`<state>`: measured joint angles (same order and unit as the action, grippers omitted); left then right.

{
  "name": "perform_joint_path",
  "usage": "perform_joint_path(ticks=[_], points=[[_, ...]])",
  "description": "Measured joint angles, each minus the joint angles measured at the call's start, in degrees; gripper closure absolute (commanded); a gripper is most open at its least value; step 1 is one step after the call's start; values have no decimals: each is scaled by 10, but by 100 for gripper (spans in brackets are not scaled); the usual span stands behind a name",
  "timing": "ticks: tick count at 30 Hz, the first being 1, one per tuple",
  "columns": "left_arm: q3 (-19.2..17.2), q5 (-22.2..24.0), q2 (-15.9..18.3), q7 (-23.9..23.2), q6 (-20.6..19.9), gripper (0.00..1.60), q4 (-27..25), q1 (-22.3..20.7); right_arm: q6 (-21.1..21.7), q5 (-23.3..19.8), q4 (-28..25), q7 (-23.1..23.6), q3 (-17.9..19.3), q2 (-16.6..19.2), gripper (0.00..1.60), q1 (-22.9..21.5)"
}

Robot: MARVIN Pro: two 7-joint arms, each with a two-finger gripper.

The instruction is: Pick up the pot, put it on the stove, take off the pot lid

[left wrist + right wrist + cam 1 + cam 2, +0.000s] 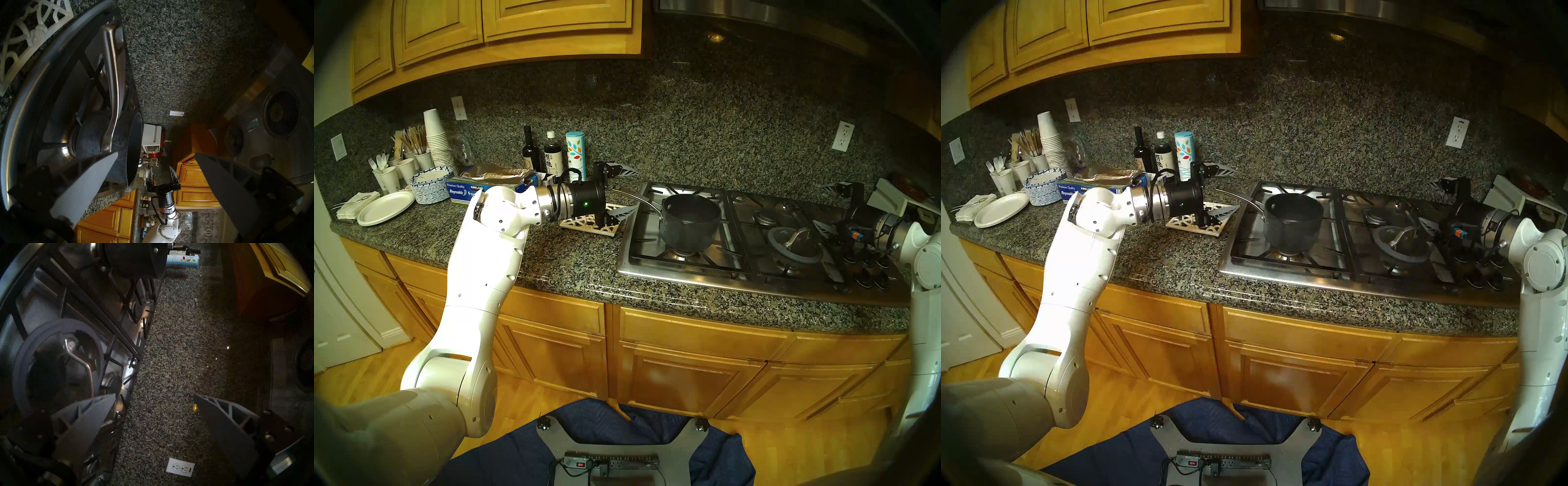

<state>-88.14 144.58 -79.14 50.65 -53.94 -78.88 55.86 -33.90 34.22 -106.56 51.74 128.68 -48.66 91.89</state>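
Observation:
The dark grey pot (690, 224) stands uncovered on the front left burner of the steel stove (653, 268). Its long silver handle (636, 198) points back left towards my left gripper (634, 190), which is open and grips nothing. In the left wrist view the pot (95, 140) and its handle (112, 84) lie just past the lower finger. The pot lid (794, 244) rests on the grate over the front right burner, loop handle up. My right gripper (819, 205) hovers open just right of the lid (56, 361), apart from it.
A white trivet (592, 225) lies on the granite counter under my left gripper. Behind it stand two bottles (531, 149) and a canister (576, 154). A foil box (466, 190), plates and cups fill the far left. Black knobs (870, 271) and a white toaster oven (890, 197) are at the right.

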Motion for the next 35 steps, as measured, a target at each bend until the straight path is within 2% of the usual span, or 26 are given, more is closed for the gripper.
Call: perform_joint_path(ticks=[14,35], points=[[0,0,0,0,0,0,0,0,26,-31,-26,33,15,21,0,-29],[0,1,0,0,0,0,0,0,50,-48,-25,36,7,31,0,-61]])
